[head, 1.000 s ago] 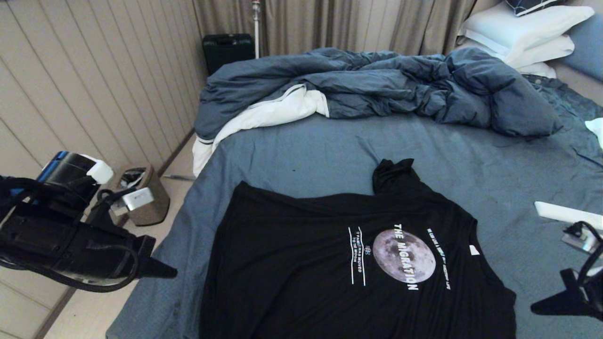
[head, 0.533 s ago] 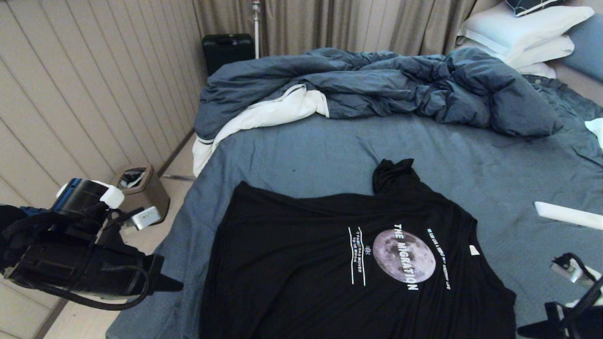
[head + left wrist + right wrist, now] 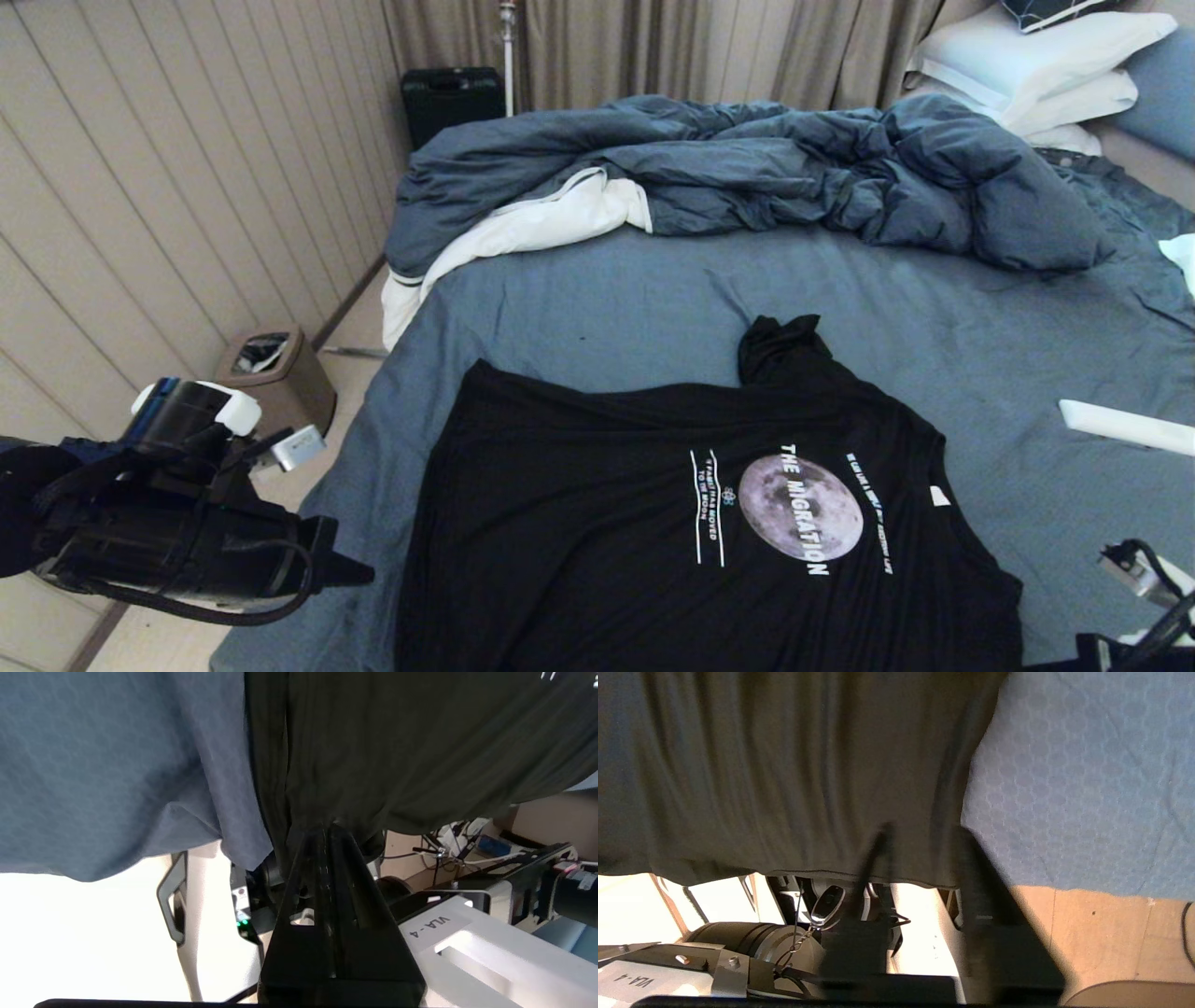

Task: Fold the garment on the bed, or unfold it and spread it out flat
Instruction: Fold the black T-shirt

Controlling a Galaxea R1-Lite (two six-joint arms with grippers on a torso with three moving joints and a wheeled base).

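The garment (image 3: pixel 653 523), a black T-shirt with a grey moon print and white lettering, lies spread on the near part of the bed (image 3: pixel 607 308), one sleeve bunched at its far edge. My left gripper (image 3: pixel 359 574) hovers low beside the bed's left side, just off the shirt's edge. Seen from the left wrist, the left gripper (image 3: pixel 327 828) has its fingers pressed together at the hanging hem of the garment (image 3: pixel 397 742), gripping nothing I can see. My right gripper (image 3: pixel 924 835) is open and empty, its tips at the hem of the garment (image 3: pixel 784 765) near the bed's front edge.
A bulky dark-blue duvet (image 3: pixel 747 177) with white lining lies heaped across the far half. White pillows (image 3: pixel 1036 65) sit far right. A flat white object (image 3: pixel 1125 427) lies on the sheet at right. A small bin (image 3: pixel 280 383) and a black case (image 3: pixel 451 98) stand by the panelled wall.
Both arms have sunk and drawn back toward the near edge of the bed. The right gripper has dropped almost out of the head view. The shirt has not moved.
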